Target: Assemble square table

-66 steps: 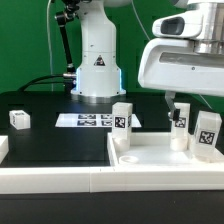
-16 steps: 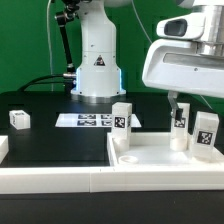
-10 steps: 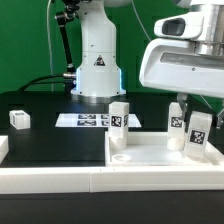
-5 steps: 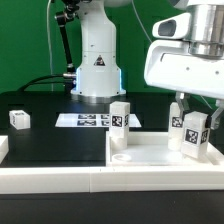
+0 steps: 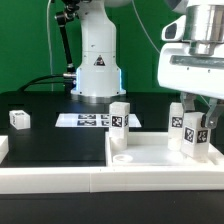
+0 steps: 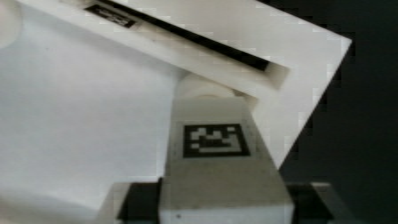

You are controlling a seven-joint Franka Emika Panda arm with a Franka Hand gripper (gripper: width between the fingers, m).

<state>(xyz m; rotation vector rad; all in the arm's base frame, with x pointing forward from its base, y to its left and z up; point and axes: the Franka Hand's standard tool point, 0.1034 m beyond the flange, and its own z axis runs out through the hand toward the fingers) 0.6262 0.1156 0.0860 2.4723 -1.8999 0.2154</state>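
One leg point(image 5: 193, 136), long axis near vertical, sits in the claw point(image 5: 196, 121).

Four white block legs point(image 5: 120, 117), one square tray top point(image 5: 150, 149), one marker board point(image 5: 84, 120).

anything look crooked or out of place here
The held leg in the claw tilts askew over the square top, unlike the upright leg. A loose leg sits apart on the black surface.
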